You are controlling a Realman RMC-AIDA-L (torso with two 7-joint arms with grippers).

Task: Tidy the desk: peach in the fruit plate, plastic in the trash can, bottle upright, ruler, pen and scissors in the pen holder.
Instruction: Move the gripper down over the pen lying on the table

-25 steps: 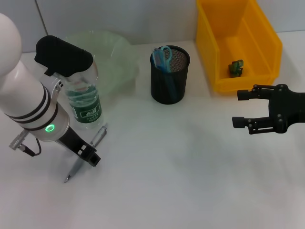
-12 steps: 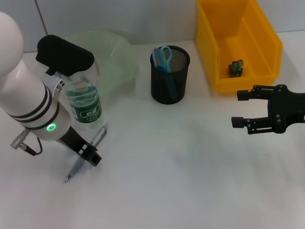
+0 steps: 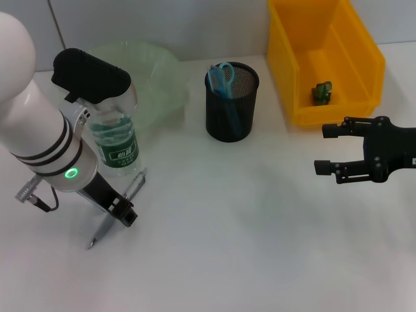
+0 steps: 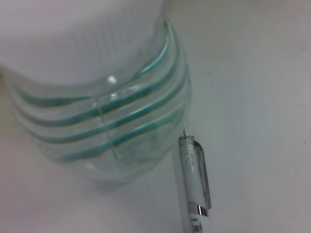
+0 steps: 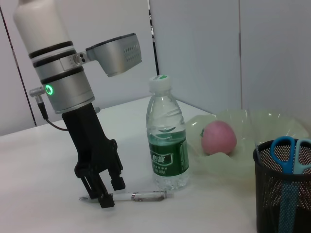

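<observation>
A clear pen (image 3: 117,209) lies on the white table, also in the left wrist view (image 4: 195,180) and the right wrist view (image 5: 138,196). My left gripper (image 3: 125,214) is open, its fingertips (image 5: 105,201) down at the pen's front half. The water bottle (image 3: 117,142) stands upright just behind it, its cap close in the left wrist view (image 4: 107,121). A peach (image 5: 218,137) sits in the green fruit plate (image 3: 159,75). The black mesh pen holder (image 3: 232,104) holds blue scissors (image 3: 225,73) and a ruler. My right gripper (image 3: 323,149) is open and empty, hovering at the right.
A yellow bin (image 3: 338,107) stands at the back right with a green piece of plastic (image 3: 320,92) inside. The grey wall runs along the back of the table.
My left arm has shifted very slightly to the right. The right gripper has crept a little to the left. Nothing was taken hold of or let go.
</observation>
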